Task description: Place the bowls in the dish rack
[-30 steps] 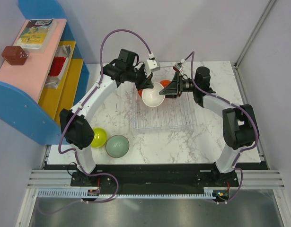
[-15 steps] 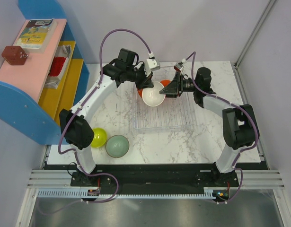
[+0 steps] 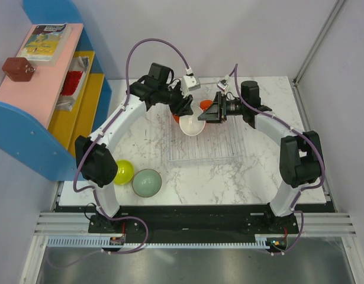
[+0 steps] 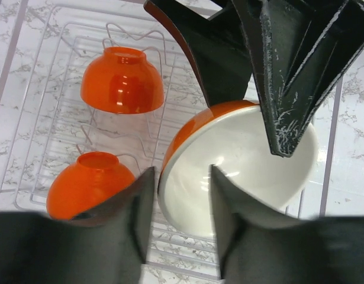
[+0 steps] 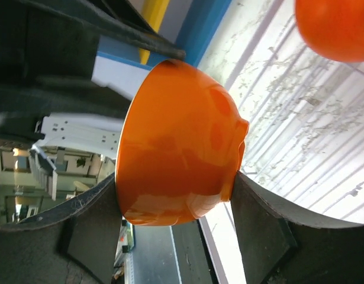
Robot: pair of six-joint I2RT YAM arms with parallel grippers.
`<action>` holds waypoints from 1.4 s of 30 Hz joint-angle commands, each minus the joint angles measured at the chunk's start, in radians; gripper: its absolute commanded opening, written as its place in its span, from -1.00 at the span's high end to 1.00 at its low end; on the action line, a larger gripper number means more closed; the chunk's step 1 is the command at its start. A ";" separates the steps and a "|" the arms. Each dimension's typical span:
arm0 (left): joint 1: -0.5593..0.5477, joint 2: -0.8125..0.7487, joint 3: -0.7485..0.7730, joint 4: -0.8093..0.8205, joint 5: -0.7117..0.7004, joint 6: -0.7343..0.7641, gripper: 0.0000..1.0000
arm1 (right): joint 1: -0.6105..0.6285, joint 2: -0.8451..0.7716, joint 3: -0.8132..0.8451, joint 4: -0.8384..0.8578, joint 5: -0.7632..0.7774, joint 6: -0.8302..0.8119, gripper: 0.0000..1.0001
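The right gripper (image 5: 173, 198) is clamped on the white-inside bowl (image 4: 241, 160) — one finger across its mouth, one against its orange outside — and holds it tilted over the dish rack (image 3: 220, 151). The left gripper (image 4: 182, 177) straddles the same rim, fingers spread and pinching nothing. Close beside them on the rack's ribs sit an upturned red-orange bowl (image 4: 122, 83) and a second upturned bowl (image 4: 90, 189). The lime-yellow bowl (image 3: 123, 171) and grey-green bowl (image 3: 147, 183) sit on the table (image 3: 258, 171), well apart from the rack.

glossy bowl (image 5: 176, 142), clear plastic dish rack (image 3: 202, 155)
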 commanded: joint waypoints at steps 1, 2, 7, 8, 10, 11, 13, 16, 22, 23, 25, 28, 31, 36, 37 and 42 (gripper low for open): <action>0.002 -0.059 -0.020 0.044 0.038 -0.038 -0.31 | -0.008 -0.030 0.027 -0.076 0.067 -0.091 1.00; 0.007 -0.064 -0.019 0.044 0.038 -0.042 -0.53 | -0.011 -0.030 0.033 -0.084 0.083 -0.100 1.00; 0.088 -0.121 -0.043 0.056 0.078 -0.098 -0.99 | -0.015 -0.044 0.084 -0.292 0.182 -0.278 1.00; 0.109 -0.142 -0.057 0.059 0.093 -0.108 -0.99 | -0.015 -0.047 0.107 -0.329 0.211 -0.304 1.00; 0.163 -0.205 -0.118 0.076 0.081 -0.142 -0.99 | -0.014 -0.059 0.133 -0.438 0.302 -0.411 1.00; 0.181 -0.231 -0.147 0.074 0.084 -0.144 -0.99 | -0.014 -0.072 0.156 -0.469 0.334 -0.446 1.00; 0.234 -0.314 -0.252 0.077 0.078 -0.133 -0.99 | -0.011 -0.081 0.180 -0.564 0.445 -0.508 1.00; 0.301 -0.430 -0.407 0.097 0.081 -0.115 -0.99 | -0.003 -0.090 0.231 -0.664 0.580 -0.615 1.00; 0.355 -0.593 -0.626 0.099 0.004 -0.095 -0.99 | 0.021 -0.082 0.326 -0.803 0.831 -0.776 1.00; 0.357 -0.612 -0.663 0.097 0.000 -0.093 -0.99 | 0.030 -0.084 0.331 -0.811 0.845 -0.793 1.00; 0.364 -0.651 -0.692 0.096 0.009 -0.095 -0.99 | 0.046 -0.082 0.342 -0.833 0.920 -0.830 1.00; 0.381 -0.684 -0.726 0.096 0.032 -0.087 -0.99 | 0.101 -0.081 0.345 -0.863 1.017 -0.879 1.00; 0.416 -0.708 -0.741 0.105 0.059 -0.098 -0.99 | 0.147 -0.079 0.339 -0.871 1.092 -0.915 1.00; 0.473 -0.724 -0.761 0.123 0.125 -0.113 -0.99 | 0.192 -0.064 0.332 -0.868 1.233 -0.950 1.00; 0.478 -0.722 -0.767 0.125 0.142 -0.115 -0.99 | 0.207 -0.059 0.332 -0.865 1.249 -0.953 1.00; 0.487 -0.724 -0.769 0.128 0.159 -0.119 -0.99 | 0.248 -0.041 0.326 -0.851 1.383 -0.976 1.00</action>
